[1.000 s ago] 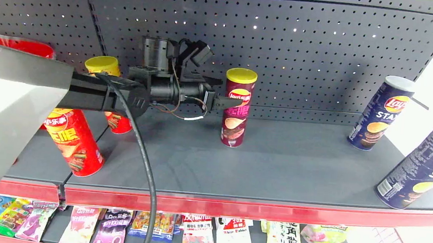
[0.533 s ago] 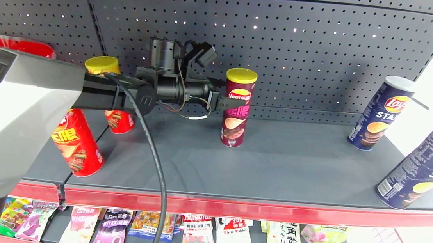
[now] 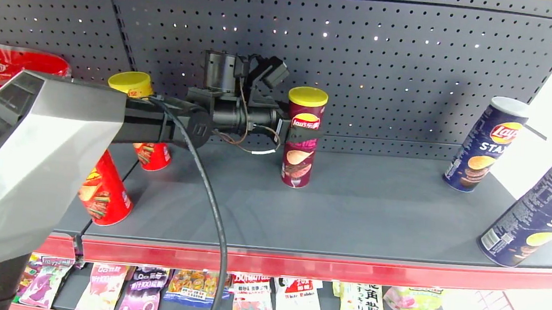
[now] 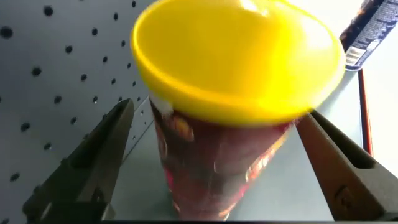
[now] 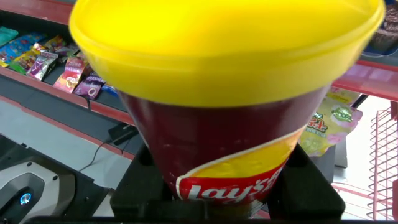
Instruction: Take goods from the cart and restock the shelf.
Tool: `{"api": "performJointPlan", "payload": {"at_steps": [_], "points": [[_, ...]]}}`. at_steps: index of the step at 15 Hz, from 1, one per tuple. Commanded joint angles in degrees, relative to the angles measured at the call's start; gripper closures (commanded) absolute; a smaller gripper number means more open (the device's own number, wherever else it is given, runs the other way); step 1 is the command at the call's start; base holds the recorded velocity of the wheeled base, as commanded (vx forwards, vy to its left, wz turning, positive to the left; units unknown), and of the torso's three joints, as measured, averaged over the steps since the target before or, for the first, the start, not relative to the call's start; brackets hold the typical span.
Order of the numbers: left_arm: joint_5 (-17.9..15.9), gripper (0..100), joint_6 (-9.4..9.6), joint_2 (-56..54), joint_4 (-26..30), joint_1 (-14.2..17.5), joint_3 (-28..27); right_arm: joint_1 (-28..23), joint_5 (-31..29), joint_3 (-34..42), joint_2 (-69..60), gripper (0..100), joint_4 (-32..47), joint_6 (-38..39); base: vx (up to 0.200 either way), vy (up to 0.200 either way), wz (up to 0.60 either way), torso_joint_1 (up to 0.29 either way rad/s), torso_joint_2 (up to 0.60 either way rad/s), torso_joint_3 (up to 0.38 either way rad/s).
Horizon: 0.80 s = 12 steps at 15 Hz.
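Note:
A maroon chips can (image 3: 300,157) with a yellow lid stands upright on the grey shelf (image 3: 376,208), near the pegboard back. My left gripper (image 3: 303,135) reaches in from the left at mid-height of the can. It is open, with one finger on each side of the can. In the left wrist view the maroon can (image 4: 217,162) sits between the fingers (image 4: 99,162), with a gap on both sides. My right gripper (image 5: 221,202) is shut on a maroon chips can (image 5: 217,143) with a yellow lid, held low in front of the shelving.
Two red cans (image 3: 102,195) (image 3: 149,151) stand at the shelf's left, with red bags (image 3: 19,60) behind. Two blue cans (image 3: 484,146) (image 3: 535,217) stand at the right end. The shelf below holds several snack bags (image 3: 253,303). Bare shelf lies between the maroon and blue cans.
My left arm has pushed to the right along the shelf, so its fingers went from just touching the maroon can's left side to straddling it. The can has stayed put.

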Motion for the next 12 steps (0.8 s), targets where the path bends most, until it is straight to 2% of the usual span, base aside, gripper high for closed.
{"api": "performJointPlan", "payload": {"at_steps": [1,2,8,9,10,12], "points": [[0.05,0,0.02,1.35,0.95,-0.14,-2.82,0.03,0.01,0.0,0.0,100,-0.01,-0.02,0.0,0.0,0.0,0.0,0.0,0.0],[-0.03,100,0.11,1.53,0.95,-0.14,-2.99,0.03,0.01,0.0,0.0,100,-0.01,-0.02,0.0,0.0,0.0,0.0,0.0,0.0],[-0.39,100,0.02,-0.67,4.38,-1.55,-2.38,0.03,-0.69,-0.17,0.0,100,-0.01,-0.02,0.0,0.0,0.0,0.0,0.0,0.0],[-1.79,100,0.2,-3.39,8.77,-1.81,-2.2,0.03,-0.78,-0.35,0.0,100,-0.01,-0.02,0.0,0.0,0.0,0.0,0.0,0.0],[-2.49,100,0.37,-4.8,10.44,-1.9,-1.94,0.12,-0.78,-0.35,0.0,100,-0.1,-0.02,0.0,0.0,0.0,0.0,0.0,0.0],[-3.11,100,0.64,-8.75,11.15,-1.9,2.02,0.12,-0.69,-0.44,0.09,100,-0.1,0.07,0.0,0.0,0.0,0.0,0.0,0.0]]}}
